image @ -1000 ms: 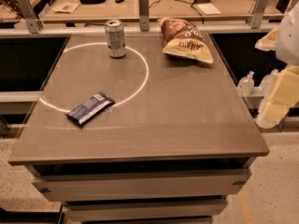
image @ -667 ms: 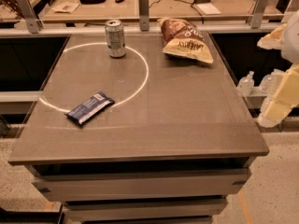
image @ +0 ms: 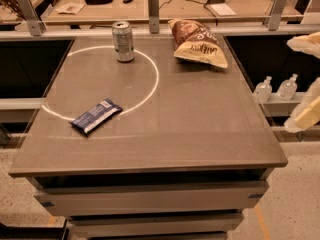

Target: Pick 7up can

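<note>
The 7up can point(image: 123, 41) stands upright at the far left of the brown table point(image: 200, 129), on the far arc of a white circle marked on the tabletop. It is silvery-grey with a shiny top. My gripper point(image: 306, 111) shows as cream-coloured parts at the right edge of the camera view, beyond the table's right edge and far from the can. It holds nothing that I can see.
A brown-and-yellow chip bag point(image: 197, 43) lies at the far right of the table. A flat dark blue snack bar point(image: 96, 116) lies near the left front, on the circle's line. Two small clear bottles point(image: 275, 88) stand on a shelf right of the table. A cluttered desk sits behind.
The cream arm parts at the right edge have shifted slightly to the right. The can, bag and bar have not moved.
</note>
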{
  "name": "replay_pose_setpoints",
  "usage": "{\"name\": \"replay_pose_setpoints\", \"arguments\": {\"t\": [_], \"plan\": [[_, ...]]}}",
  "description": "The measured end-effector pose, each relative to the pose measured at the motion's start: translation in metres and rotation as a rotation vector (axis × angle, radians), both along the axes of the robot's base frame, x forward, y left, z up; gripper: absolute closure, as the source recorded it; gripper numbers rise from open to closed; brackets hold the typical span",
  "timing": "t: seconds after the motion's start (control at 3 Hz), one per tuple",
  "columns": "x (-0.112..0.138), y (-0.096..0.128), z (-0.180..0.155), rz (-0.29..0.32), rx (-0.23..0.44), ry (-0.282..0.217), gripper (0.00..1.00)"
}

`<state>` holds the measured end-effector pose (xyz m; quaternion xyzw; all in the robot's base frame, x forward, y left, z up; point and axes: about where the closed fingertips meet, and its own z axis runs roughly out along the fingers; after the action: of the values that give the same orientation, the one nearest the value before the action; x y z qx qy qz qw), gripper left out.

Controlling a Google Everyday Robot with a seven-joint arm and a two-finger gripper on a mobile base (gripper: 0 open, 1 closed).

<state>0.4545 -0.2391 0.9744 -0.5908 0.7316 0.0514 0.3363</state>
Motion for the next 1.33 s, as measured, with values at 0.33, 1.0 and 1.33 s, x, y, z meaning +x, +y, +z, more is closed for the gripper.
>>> {"name": "replay_pose_setpoints", "arguments": {"t": [0.33, 1.0, 1.33], "plan": [[0.010, -0.005, -0.003, 0.095, 0.195, -0.086, 0.00], [0.020, 0.023, 0.012, 0.164, 0.636, -0.134, 0.00], [0.027, 0.035, 0.015, 0.088, 0.790, -0.103, 0.00]]}}
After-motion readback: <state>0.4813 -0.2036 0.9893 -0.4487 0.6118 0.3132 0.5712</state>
